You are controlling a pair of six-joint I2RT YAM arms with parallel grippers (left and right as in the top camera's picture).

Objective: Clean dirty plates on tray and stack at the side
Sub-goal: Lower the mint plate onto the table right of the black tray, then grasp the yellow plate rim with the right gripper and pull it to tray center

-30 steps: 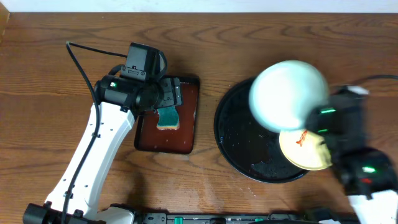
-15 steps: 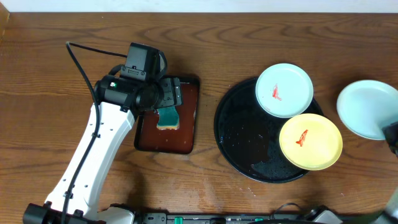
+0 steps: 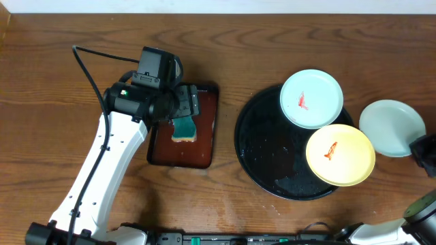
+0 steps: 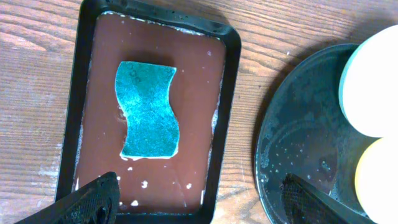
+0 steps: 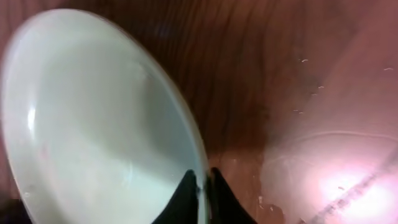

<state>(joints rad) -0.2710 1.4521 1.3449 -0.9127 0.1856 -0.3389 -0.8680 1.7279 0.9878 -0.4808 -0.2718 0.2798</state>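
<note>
The black tray (image 3: pixel 266 150) holds a white plate (image 3: pixel 311 99) and a pale yellow plate (image 3: pixel 340 154), each with a red smear at its centre. A third plate (image 3: pixel 392 128), white and free of smears, lies on the table just right of the tray. My right gripper (image 3: pixel 424 153) is at its right rim. In the right wrist view the thin rim of this plate (image 5: pixel 93 124) runs between the two fingers of the right gripper (image 5: pixel 202 180), which sit tight against it. My left gripper (image 4: pixel 199 186) hangs open above the brown tray (image 4: pixel 230 112), short of the sponge (image 4: pixel 148 109).
The teal sponge (image 3: pixel 184 128) lies in the wet reddish-brown rectangular tray (image 3: pixel 204 146), left of the black tray (image 4: pixel 298 124). Water drops speckle the black tray's bare left half. The left arm (image 3: pixel 102 170) crosses the table's left front. A black cable (image 3: pixel 85 68) trails at the back left.
The right arm carried the clean white plate from above the tray rightward and lowered it to the table beside the tray. The left arm has not moved.
</note>
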